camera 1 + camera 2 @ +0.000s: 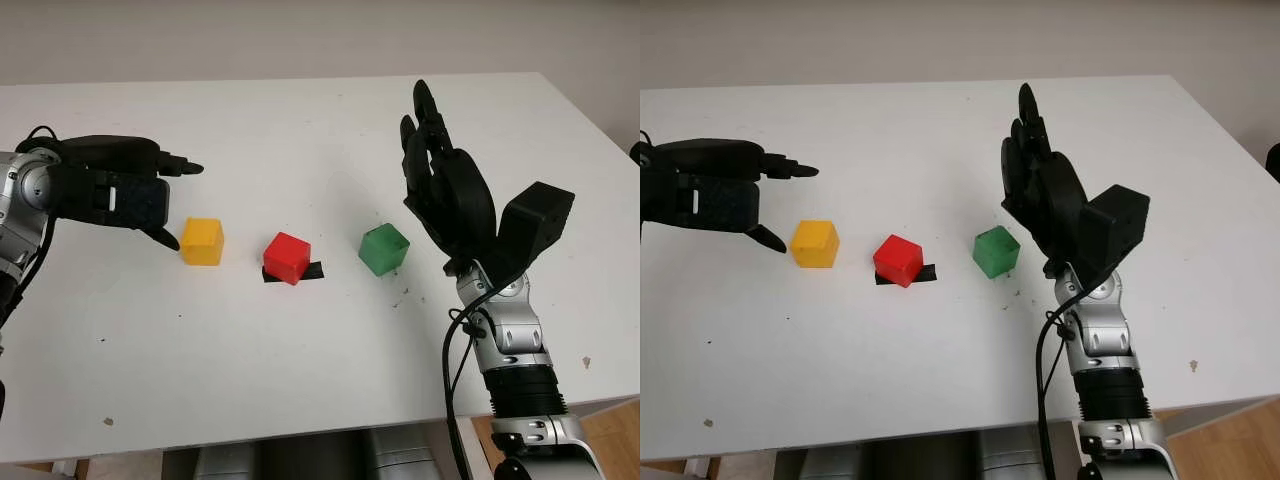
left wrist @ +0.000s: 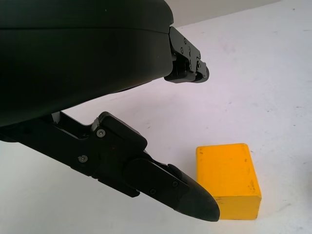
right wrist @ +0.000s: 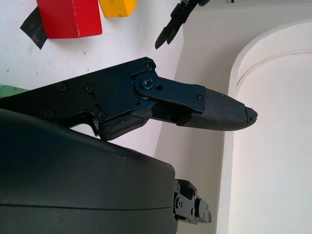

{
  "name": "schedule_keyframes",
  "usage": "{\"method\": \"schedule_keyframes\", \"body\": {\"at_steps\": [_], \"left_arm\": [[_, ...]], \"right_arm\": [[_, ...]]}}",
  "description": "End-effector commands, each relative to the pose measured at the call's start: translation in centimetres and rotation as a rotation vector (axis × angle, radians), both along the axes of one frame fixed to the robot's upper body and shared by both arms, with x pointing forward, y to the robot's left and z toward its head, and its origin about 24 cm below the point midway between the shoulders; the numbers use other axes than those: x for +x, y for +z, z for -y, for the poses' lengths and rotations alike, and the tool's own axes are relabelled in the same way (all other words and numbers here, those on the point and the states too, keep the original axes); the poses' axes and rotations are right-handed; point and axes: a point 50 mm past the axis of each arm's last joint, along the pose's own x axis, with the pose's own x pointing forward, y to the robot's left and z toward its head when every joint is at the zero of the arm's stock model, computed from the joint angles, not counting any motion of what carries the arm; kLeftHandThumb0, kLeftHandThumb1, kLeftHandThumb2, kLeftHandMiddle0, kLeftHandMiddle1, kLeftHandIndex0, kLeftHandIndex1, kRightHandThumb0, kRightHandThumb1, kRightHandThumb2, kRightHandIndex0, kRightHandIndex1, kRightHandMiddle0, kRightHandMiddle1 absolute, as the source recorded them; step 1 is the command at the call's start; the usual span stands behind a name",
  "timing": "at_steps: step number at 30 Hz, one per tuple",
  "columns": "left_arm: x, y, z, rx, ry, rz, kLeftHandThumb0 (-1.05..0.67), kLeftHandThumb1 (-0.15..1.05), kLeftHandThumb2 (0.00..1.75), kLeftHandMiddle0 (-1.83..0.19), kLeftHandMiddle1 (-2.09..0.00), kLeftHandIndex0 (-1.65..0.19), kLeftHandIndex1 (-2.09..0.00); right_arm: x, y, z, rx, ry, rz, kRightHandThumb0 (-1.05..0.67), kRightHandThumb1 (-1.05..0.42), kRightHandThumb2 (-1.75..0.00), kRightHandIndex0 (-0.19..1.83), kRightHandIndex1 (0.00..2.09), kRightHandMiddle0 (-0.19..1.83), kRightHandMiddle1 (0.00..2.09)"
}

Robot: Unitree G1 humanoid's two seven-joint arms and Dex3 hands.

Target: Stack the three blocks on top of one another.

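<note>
Left robot hand [image 1: 150, 195] at the left edge of the white desk [image 1: 300, 370], just left of the yellow block [image 1: 202, 242]. It is spread wide and holds nothing; one finger reaches out above and behind the block, the lower fingertip [image 2: 195, 202] sits close beside the block's near-left side, apparently not touching.

Three blocks in a rough row across mid-desk, each apart from the next, none stacked. Yellow block farthest left, flat on the desk. Red block [image 1: 286, 257] in the middle, sitting on a strip of black tape [image 1: 312, 271] that sticks out to its right. Green block [image 1: 384, 249] to the right, turned slightly corner-on.

Right robot hand [image 1: 440, 185] just right of the green block, raised above the desk with palm facing the blocks and fingers pointing up and away; wide, holding nothing, clear of the block.
</note>
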Motion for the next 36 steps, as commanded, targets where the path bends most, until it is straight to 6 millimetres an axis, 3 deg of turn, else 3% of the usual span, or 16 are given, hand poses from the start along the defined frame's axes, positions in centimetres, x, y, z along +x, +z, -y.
{"method": "schedule_keyframes", "body": {"at_steps": [1, 20, 36], "left_arm": [[-0.1, -0.3, 0.1, 0.003, -0.006, 0.0, -0.79, 0.85, 0.06, -0.02, -0.05, -0.27, -0.08], [-0.6, -1.1, 0.5, 0.058, -0.013, -0.04, -0.78, 0.85, 0.05, -0.01, -0.05, -0.3, -0.06], [-0.6, -3.2, 1.2, 0.05, -0.018, -0.023, -0.76, 0.88, 0.06, -0.03, -0.06, -0.3, -0.06]], "right_arm": [[0.1, 0.9, 0.1, -0.003, 0.0, 0.035, -0.76, -1.05, -0.7, -0.19, 0.0, -0.19, 0.0], [0.0, 1.1, 0.1, -0.003, 0.0, 0.033, -0.75, -1.05, -0.71, -0.19, 0.0, -0.19, 0.0], [0.0, 1.1, 0.1, -0.006, 0.001, 0.029, -0.76, -1.05, -0.71, -0.19, 0.0, -0.19, 0.0]]}}
